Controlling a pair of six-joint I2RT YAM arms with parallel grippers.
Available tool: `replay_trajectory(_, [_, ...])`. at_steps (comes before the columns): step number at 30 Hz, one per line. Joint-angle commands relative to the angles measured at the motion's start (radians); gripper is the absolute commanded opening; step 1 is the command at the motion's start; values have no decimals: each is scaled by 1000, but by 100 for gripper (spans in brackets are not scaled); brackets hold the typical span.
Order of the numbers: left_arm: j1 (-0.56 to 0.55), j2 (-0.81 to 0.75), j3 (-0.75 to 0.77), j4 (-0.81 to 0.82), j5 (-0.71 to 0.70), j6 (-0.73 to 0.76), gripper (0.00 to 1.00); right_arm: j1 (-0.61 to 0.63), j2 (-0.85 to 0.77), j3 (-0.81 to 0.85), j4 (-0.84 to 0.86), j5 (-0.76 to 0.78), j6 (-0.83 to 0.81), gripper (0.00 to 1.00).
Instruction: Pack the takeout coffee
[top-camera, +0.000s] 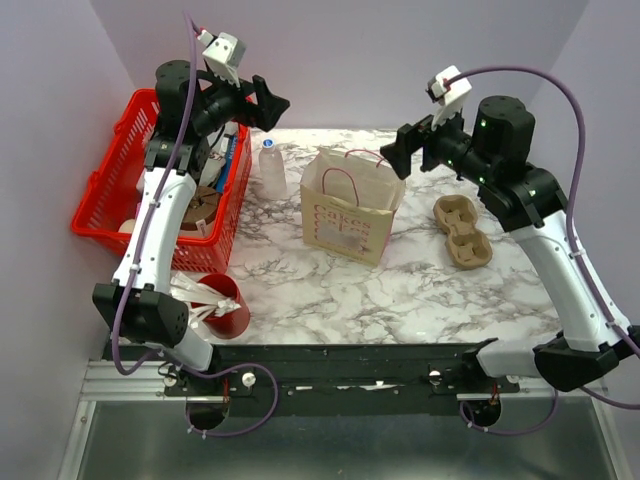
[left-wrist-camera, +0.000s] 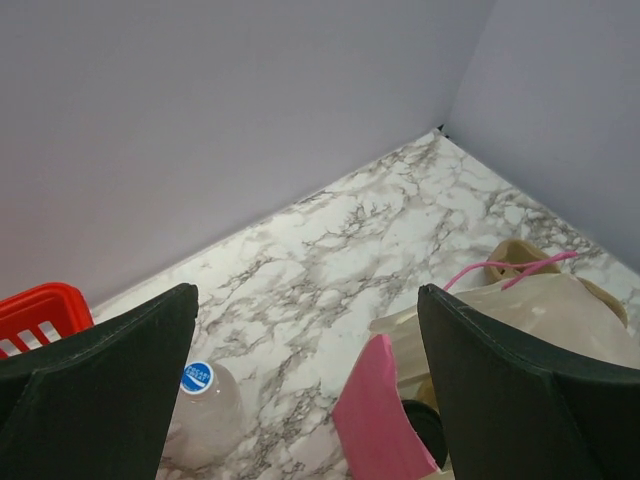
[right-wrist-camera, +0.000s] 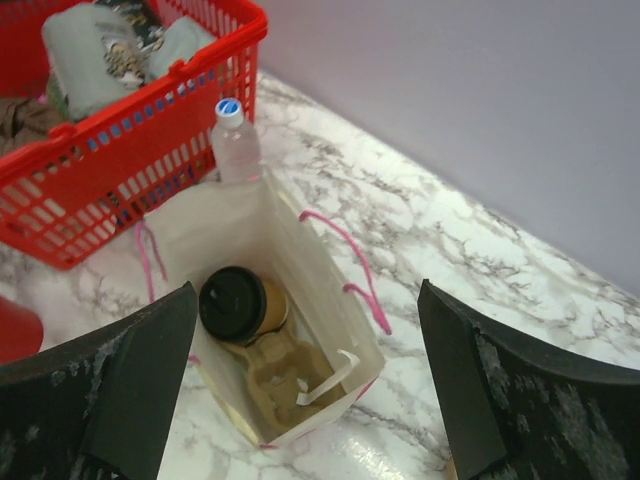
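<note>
We see the takeout coffee (right-wrist-camera: 232, 303) upright inside the paper bag (top-camera: 345, 220), black lid on, seated in a pulp carrier (right-wrist-camera: 285, 378) at the bag's bottom. The left gripper (top-camera: 272, 108) and right gripper (top-camera: 397, 155) hang in the air near the bag, both spread wide and holding nothing.

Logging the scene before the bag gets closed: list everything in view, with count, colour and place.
takeout coffee: one, kraft cup with black lid, inside the paper bag
paper bag: one, cream with pink handles, table centre, upright, open
carrier in the bag: one, brown pulp, bag bottom, by the coffee
cup carrier on the table: one, brown pulp, empty, right of the bag
water bottle: one, clear with blue-white cap, between basket and bag
basket: one, red, far left, holding packets
red cup: one, holding white sticks, near left
left gripper: black, open, above the bottle
right gripper: black, open, above the bag's right edge
</note>
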Motion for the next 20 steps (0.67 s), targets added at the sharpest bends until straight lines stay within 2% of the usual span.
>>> replay_trajectory(1, [7, 20, 35, -34, -59, 35, 99, -70, 34, 86, -57, 126, 82, 100])
replay_trajectory(4, [5, 15, 22, -34, -53, 33, 99, -93, 54, 144, -71, 159, 99, 100])
replay_trajectory(8, [2, 1, 11, -37, -80, 35, 99, -94, 90, 224, -103, 349, 92, 100])
replay_trajectory(11, [2, -2, 14, -47, -139, 41, 99, -94, 113, 270, -105, 430, 63, 100])
replay_trajectory(20, [2, 7, 37, -51, -168, 47, 99, -107, 159, 286, -50, 607, 35, 100])
